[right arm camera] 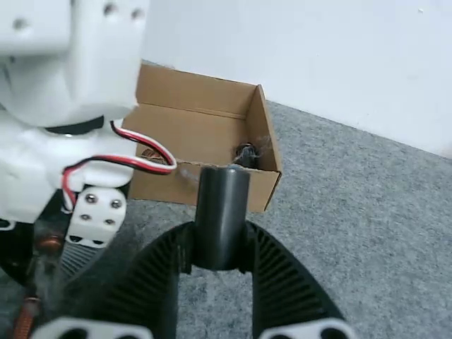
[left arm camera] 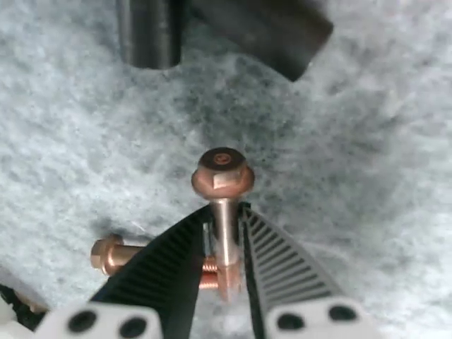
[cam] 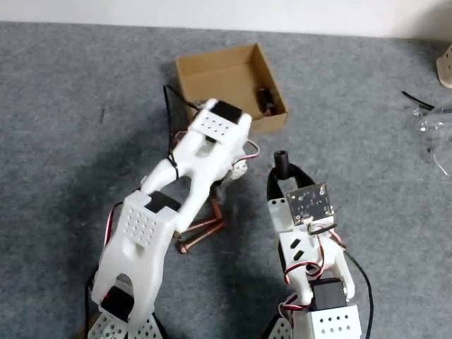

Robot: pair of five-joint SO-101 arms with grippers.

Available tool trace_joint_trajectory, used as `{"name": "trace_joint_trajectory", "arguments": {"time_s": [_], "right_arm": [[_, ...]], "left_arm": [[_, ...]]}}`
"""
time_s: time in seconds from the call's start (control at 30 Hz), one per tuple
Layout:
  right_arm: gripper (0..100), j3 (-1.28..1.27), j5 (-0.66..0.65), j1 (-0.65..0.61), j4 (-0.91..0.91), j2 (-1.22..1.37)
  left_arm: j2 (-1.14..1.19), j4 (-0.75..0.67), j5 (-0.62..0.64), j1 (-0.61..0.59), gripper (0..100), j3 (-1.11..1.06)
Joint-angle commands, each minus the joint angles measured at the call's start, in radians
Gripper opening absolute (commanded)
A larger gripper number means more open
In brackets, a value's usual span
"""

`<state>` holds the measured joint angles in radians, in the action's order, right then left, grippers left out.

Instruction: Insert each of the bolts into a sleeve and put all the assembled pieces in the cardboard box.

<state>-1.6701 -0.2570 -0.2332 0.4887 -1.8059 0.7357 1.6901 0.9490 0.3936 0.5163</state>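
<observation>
Copper is the colour of the loose bolts (cam: 201,234) lying on the grey carpet (cam: 70,106), seen from above. The left arm (cam: 205,145) leans right over them. The cardboard box (cam: 222,76) sits farther off, with one dark piece (cam: 266,99) in its corner. I think that is a finished one. The right claw (cam: 282,173) pinches a black sleeve (cam: 281,162) and holds it up, near the box. My guess is that it waits there so a bolt can go in.

From the left wrist, the left claw (left arm camera: 224,215) is pressed onto one bolt (left arm camera: 222,176), squeezing its thin stem. The bolt is shiny and smooth, with a six-sided head on a round collar. The head pokes out past the fingertips. I cannot tell if the bolt is off the carpet. Another bolt (left arm camera: 107,254) lies just beside, partly behind a finger. Two dark tubes (left arm camera: 148,32) show farther on, likely more sleeves.

From the right wrist, the sleeve is a plain, round, dark tube. It stands straight between the ribbed fingers (right arm camera: 282,282), gripped low so its far end is free. The box is behind it, open side up, ready for finished pieces.
</observation>
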Motion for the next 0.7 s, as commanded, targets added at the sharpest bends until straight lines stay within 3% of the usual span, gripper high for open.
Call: {"name": "trace_joint_trajectory", "arguments": {"time_s": [0.0, 0.4, 0.67], "right_arm": [[0.4, -0.114, -0.011, 0.018, -0.039, -0.004], [0.4, -0.114, -0.011, 0.018, -0.039, -0.004], [0.4, -0.114, -0.011, 0.018, -0.039, -0.004]], "left_arm": [[-0.105, 0.046, -0.064, 0.001, 0, 0.045], [-0.567, 0.06, -0.101, 0.03, 0, -0.302], [-0.923, -0.1, -0.132, 0.028, 0, -0.59]]}}
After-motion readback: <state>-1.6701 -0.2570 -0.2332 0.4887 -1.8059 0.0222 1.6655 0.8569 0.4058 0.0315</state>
